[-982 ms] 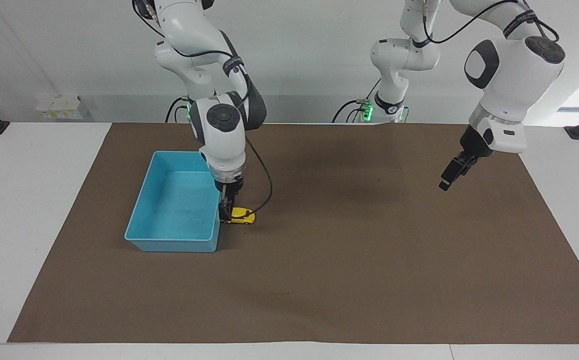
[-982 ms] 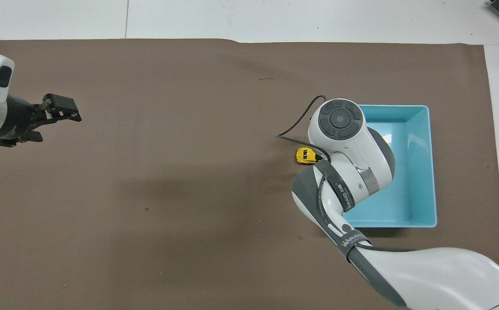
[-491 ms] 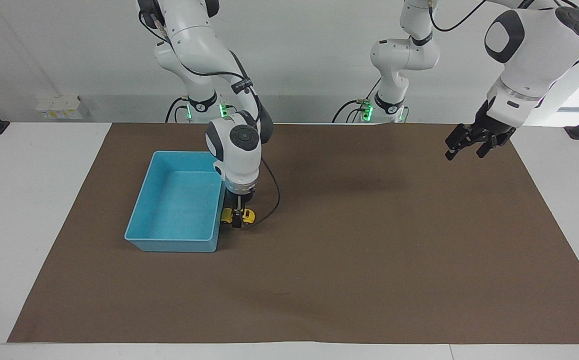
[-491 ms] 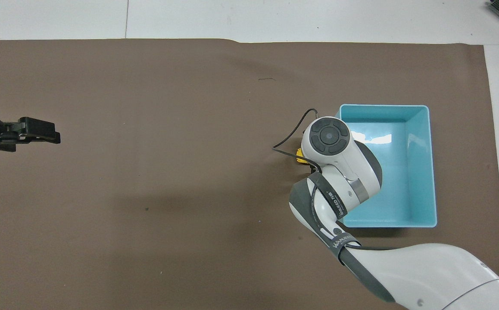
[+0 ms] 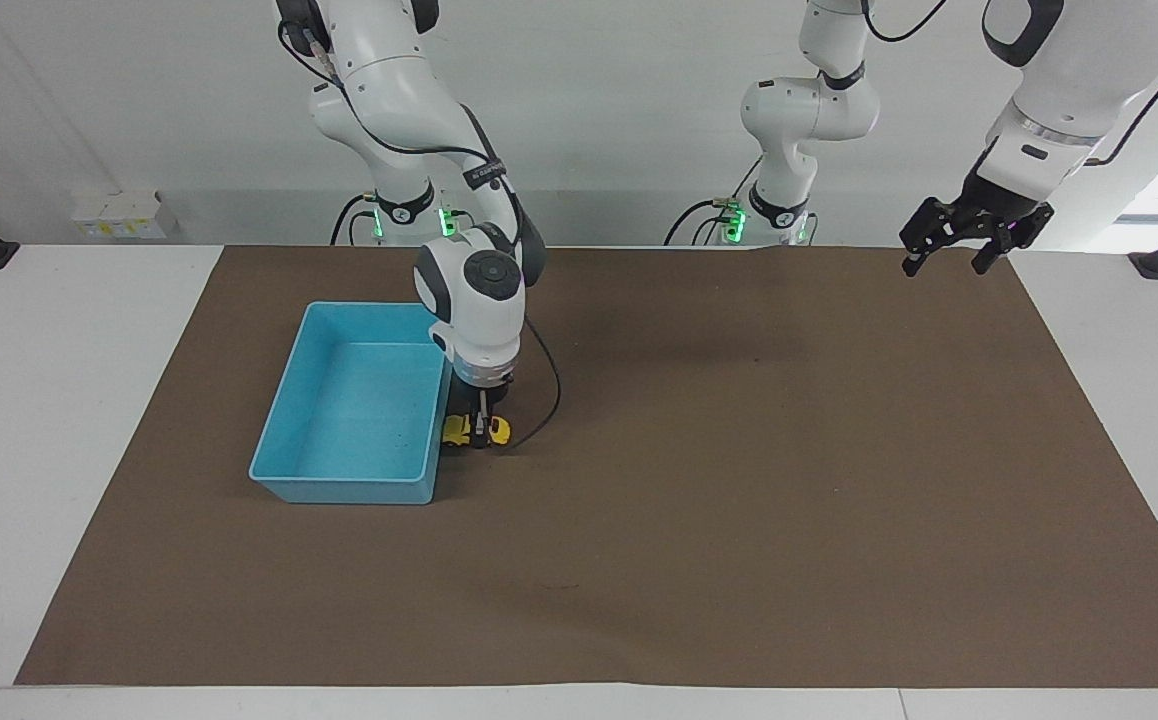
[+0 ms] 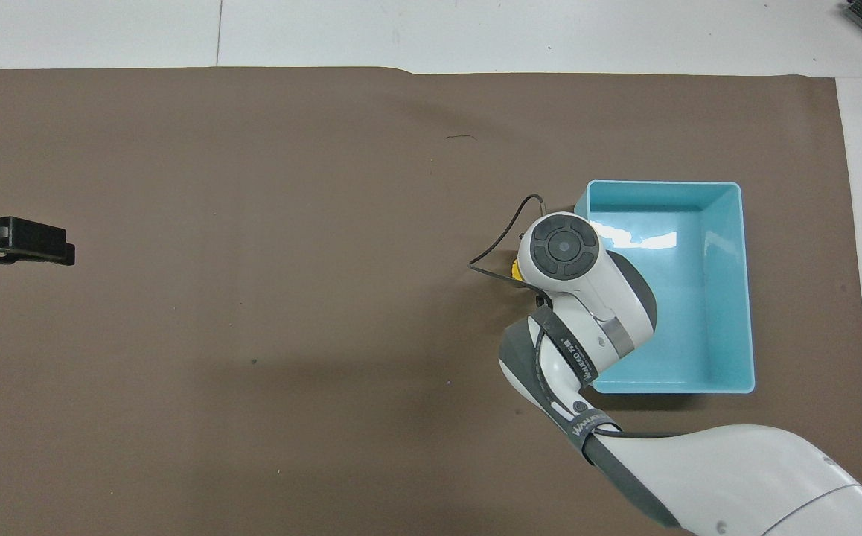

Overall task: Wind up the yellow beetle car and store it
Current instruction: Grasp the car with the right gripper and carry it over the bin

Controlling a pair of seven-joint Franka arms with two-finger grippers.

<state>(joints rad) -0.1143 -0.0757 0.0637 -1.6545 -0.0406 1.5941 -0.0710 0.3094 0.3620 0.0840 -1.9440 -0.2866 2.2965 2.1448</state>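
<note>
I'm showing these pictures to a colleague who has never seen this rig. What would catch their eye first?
Probably the light-blue bin at the right arm's end of the brown mat. Next, the right tool, down on the yellow beetle car beside the bin. The left tool waits, raised over the other end.

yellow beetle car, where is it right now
The tiny yellow beetle-shaped toy car sits on the brown mat, right beside the light-blue plastic bin toward the right arm's end, with the right claw down on it.

Bin (image 5: 354, 400) wall just beside car (image 5: 459, 430)
</note>
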